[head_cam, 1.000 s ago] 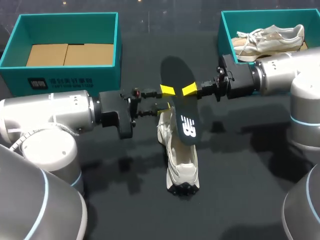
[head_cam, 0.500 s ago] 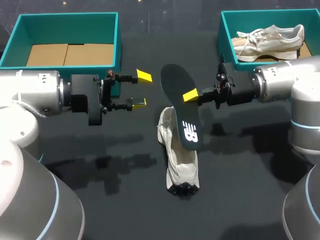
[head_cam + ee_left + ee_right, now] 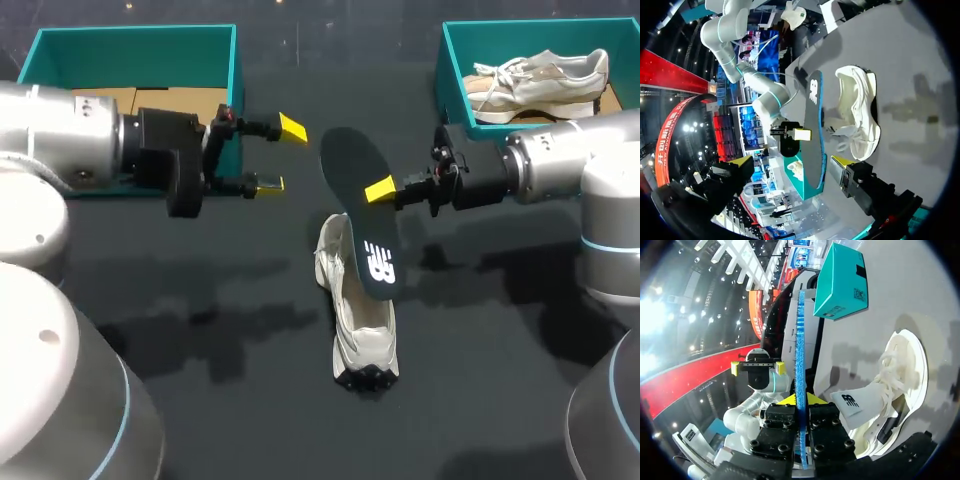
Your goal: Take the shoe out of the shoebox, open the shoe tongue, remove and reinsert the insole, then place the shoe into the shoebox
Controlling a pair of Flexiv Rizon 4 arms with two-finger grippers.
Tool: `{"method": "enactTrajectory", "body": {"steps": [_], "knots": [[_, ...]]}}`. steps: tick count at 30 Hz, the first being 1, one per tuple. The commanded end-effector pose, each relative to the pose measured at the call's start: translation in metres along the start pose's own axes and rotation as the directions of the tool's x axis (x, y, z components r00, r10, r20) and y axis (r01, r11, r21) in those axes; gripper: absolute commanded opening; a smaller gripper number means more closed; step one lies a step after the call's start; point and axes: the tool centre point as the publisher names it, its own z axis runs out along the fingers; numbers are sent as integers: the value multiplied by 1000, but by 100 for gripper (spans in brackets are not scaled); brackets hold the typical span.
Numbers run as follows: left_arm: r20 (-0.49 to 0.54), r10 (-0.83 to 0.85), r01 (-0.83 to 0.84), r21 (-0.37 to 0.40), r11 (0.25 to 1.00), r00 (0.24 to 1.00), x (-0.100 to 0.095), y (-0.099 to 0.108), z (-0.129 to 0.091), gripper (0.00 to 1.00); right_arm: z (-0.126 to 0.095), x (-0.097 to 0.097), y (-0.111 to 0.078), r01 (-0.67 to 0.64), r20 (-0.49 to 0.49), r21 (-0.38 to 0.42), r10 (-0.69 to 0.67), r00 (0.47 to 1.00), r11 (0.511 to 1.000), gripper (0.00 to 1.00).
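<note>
A white shoe (image 3: pixel 362 325) lies on the dark table, heel towards me, tongue raised. Above its toe end hangs the black insole (image 3: pixel 358 205), tilted, lower end over the shoe's opening. My right gripper (image 3: pixel 381 188) is shut on the insole's edge from the right. In the right wrist view the insole (image 3: pixel 800 335) stands edge-on between the fingers of that gripper (image 3: pixel 800 401), with the shoe (image 3: pixel 897 385) beside it. My left gripper (image 3: pixel 281 156) is open with nothing in it, left of the insole and apart from it. In the left wrist view the insole (image 3: pixel 813 130) and shoe (image 3: pixel 860 115) lie ahead of the left gripper (image 3: pixel 792 162).
A teal shoebox (image 3: pixel 237 70) with cardboard inside stands at the back left, just behind my left gripper. A second teal box (image 3: pixel 452 70) at the back right holds another pale shoe (image 3: pixel 540 78), right behind my right wrist.
My left gripper has drawn back leftwards and away from the insole, its fingers spreading wider. The right gripper keeps the insole, nearly still, over the shoe.
</note>
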Motion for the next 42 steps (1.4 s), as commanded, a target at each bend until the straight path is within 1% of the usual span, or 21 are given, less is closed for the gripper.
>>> {"method": "enactTrajectory", "body": {"steps": [1, 9, 10, 11, 13, 14, 15, 17, 18, 19, 22, 25, 26, 27, 28, 30, 31, 33, 35, 37, 42], "knots": [[-189, 5, 5, 51, 999, 982, -10, 16, 4, 100, 1, 0, -1, -1, 2, -1, 1, 1000, 1000, 0], [-189, 5, 5, 51, 999, 982, -10, 16, 4, 100, 1, 0, -1, -1, 2, -1, 1, 1000, 1000, 0], [-235, -13, 24, 42, 999, 972, -13, 18, 7, 100, 1, 0, -1, -1, 2, -1, 1, 1000, 1000, 0], [-241, -32, 41, 33, 999, 970, -15, 20, 9, 100, 1, 0, -1, -1, 2, -1, 1, 1000, 1000, 0], [-336, -76, 93, 33, 995, 939, -22, 25, 14, 100, 1, 0, -1, -1, 2, -1, 1, 1000, 1000, 0], [-360, -53, 67, 26, 997, 932, -28, 26, 15, 100, 1, 0, -1, -1, 2, -1, 1, 1000, 1000, 0], [-425, -55, 70, 19, 997, 904, -34, 27, 17, 100, 1, 0, -1, -1, 2, -1, 1, 1000, 1000, 0], [-444, -44, 65, 31, 997, 895, -42, 31, 18, 100, 1, 0, -1, -1, 2, -1, 1, 1000, 1000, 0], [-493, -40, 60, 24, 998, 869, -45, 34, 21, 100, 1, 0, -1, -1, 2, -1, 1, 1000, 1000, 0], [-484, -36, 56, 28, 998, 874, -47, 35, 22, 100, 1, 0, -1, -1, 2, -1, 1, 1000, 1000, 0], [-548, -36, 80, 58, 995, 836, -52, 44, 30, 100, 1, 0, -1, -1, 2, -1, 1, 1000, 1000, 0], [-626, -24, 104, 91, 990, 780, -55, 50, 39, 100, 1, 0, -1, -1, 2, -1, 1, 1000, 1000, 0], [-654, -20, 100, 86, 991, 756, -57, 51, 42, 100, 1, 0, -1, -1, 2, -1, 1, 1000, 1000, 0], [-655, -16, 118, 112, 987, 755, -58, 54, 43, 100, 1, 0, -1, -1, 2, -1, 1, 1000, 1000, 0], [-683, -21, 142, 121, 983, 730, -58, 57, 44, 100, 1, 0, -1, -1, 2, -1, 1, 1000, 1000, 0], [-707, -19, 149, 124, 981, 707, -61, 61, 48, 100, 1, 0, -1, -1, 2, -1, 1, 1000, 1000, 0], [-735, -13, 150, 121, 981, 678, -64, 62, 51, 100, 1, 0, -1, -1, 2, -1, 1, 1000, 1000, 0], [-741, -9, 163, 136, 977, 671, -67, 63, 54, 100, 1, 0, -1, -1, 2, -1, 1, 1000, 1000, 0], [-769, -10, 163, 123, 979, 639, -69, 64, 59, 100, 1, 0, -1, -1, 2, -1, 1, 1000, 1000, 0], [-781, -5, 170, 130, 977, 625, -69, 66, 63, 100, 1, 0, -1, -1, 2, -1, 1, 1000, 1000, 0], [-846, 35, 142, 130, 981, 532, -72, 67, 75, 100, 1, 0, -1, -1, 2, -1, 1, 1000, 1000, 0]]}}
